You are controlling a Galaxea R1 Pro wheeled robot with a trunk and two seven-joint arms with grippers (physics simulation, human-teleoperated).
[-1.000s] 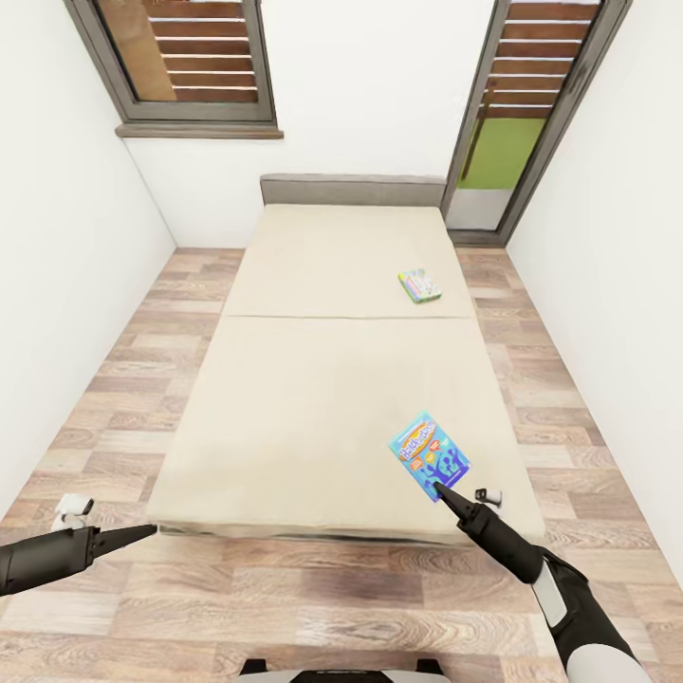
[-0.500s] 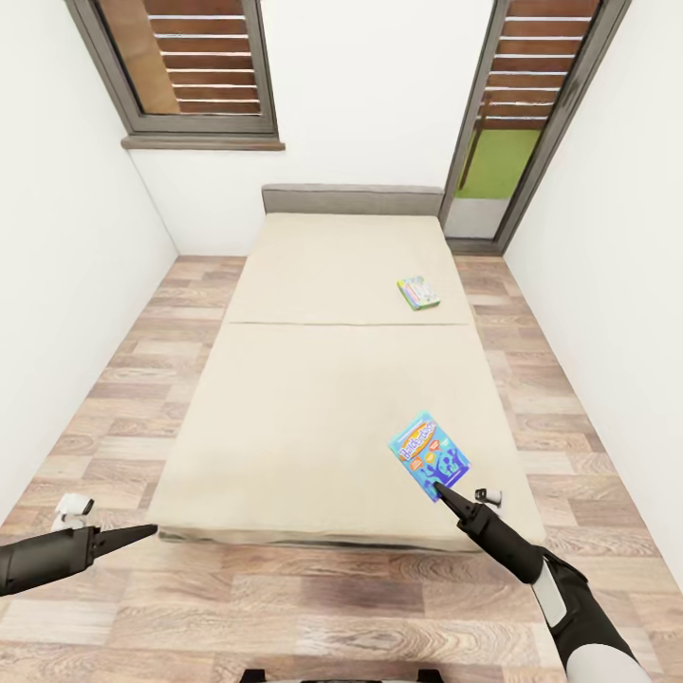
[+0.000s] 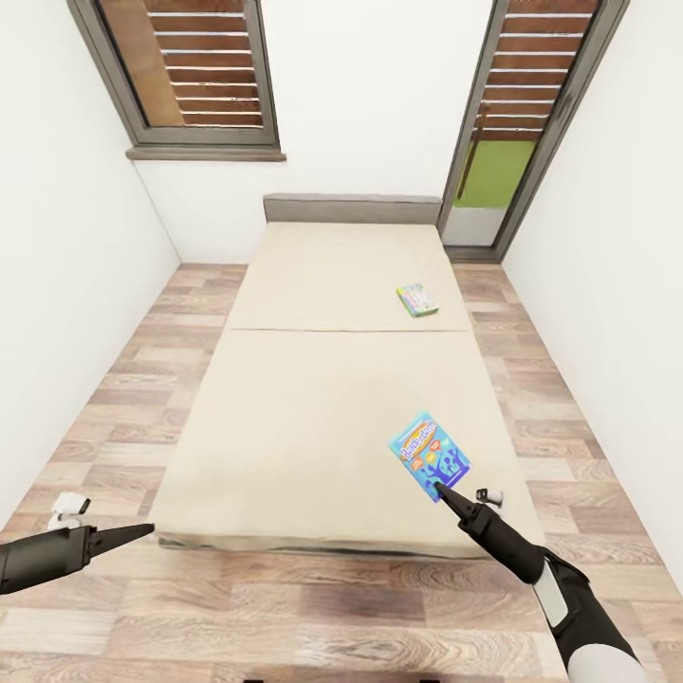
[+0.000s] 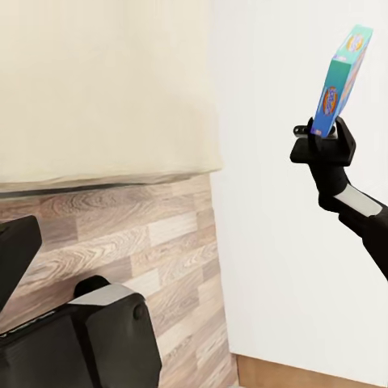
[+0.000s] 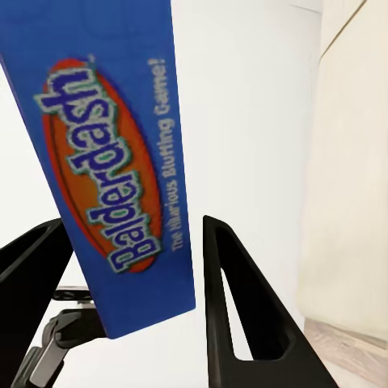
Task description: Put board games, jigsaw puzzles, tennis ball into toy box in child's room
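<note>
My right gripper [image 3: 442, 490] is clamped on the lower edge of the blue Balderdash game box [image 3: 429, 455], lifted clear of the bed [image 3: 313, 417] for carrying to the toy box. The box stands upright between my jaws. The second game box [image 3: 417, 300] lies flat on the mattress, well beyond them. My left gripper [image 3: 142, 528] hangs free, open and empty.
</note>
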